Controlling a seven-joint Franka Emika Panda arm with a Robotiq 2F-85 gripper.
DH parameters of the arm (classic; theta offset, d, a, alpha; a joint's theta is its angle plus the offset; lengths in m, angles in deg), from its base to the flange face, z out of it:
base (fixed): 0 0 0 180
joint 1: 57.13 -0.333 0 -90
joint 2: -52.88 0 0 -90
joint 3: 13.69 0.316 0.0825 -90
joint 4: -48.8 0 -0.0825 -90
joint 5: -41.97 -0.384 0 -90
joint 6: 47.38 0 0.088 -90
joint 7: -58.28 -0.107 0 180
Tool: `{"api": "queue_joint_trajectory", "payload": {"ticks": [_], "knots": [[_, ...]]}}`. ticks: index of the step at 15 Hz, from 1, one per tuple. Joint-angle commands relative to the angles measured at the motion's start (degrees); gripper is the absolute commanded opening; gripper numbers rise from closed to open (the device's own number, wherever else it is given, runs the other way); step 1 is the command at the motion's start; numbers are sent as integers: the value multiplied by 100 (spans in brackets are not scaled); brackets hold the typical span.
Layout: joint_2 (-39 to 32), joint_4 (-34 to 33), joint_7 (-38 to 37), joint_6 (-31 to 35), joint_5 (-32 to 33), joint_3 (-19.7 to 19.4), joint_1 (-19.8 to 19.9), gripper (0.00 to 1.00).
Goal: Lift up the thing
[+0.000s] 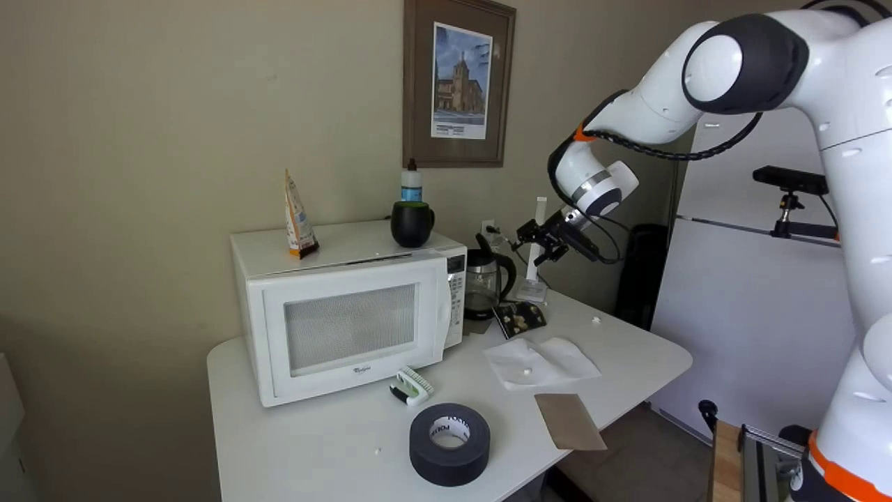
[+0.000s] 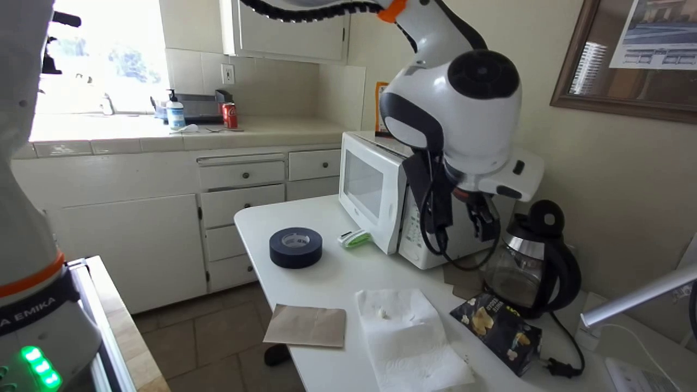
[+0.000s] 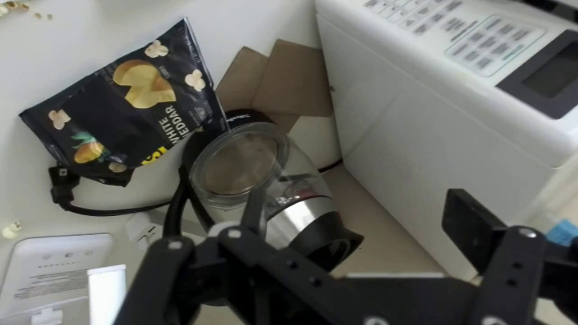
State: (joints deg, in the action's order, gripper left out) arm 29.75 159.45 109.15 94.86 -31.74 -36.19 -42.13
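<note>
Which object the task means is not clear from the frames. A glass kettle (image 1: 482,284) with a black handle and steel band stands beside the microwave. Its black lid (image 2: 546,219) stands raised. The kettle also shows in an exterior view (image 2: 514,275) and in the wrist view (image 3: 295,221). My gripper (image 3: 363,216) is open, with its fingers wide apart and nothing between the pads. It hangs above the table near the kettle and microwave, pointing down at a slant, and shows in both exterior views (image 1: 540,244) (image 2: 482,222). In the wrist view the left finger covers part of the kettle.
A white microwave (image 1: 348,328) carries a black mug (image 1: 411,224), a bottle (image 1: 411,185) and a snack bag (image 1: 300,219). A black popcorn bag (image 2: 501,329), paper towel (image 2: 405,337), cardboard (image 2: 306,325), tape roll (image 2: 295,253), brush (image 2: 355,238) and white lamp (image 1: 533,286) share the table.
</note>
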Motion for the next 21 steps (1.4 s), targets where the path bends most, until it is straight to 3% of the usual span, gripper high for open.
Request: {"api": "queue_joint_trajectory", "payload": {"ticks": [1,7,8,11,14,15,17,21], "knots": [[-1212,-1233,4,-280,-196,380,950,100],[-2841,-3268,-295,-18,-116,722,1967,100],[-2255,-2489,-181,-39,95,732,1840,100],[-2701,-3092,-244,-20,125,845,2082,100],[-2755,-3198,-293,-16,130,874,2081,100],[-2759,-3173,-237,-93,-42,684,1942,100],[-3017,-3537,-22,87,14,979,2133,100],[-3611,-4273,-61,109,101,1204,2316,100]]}}
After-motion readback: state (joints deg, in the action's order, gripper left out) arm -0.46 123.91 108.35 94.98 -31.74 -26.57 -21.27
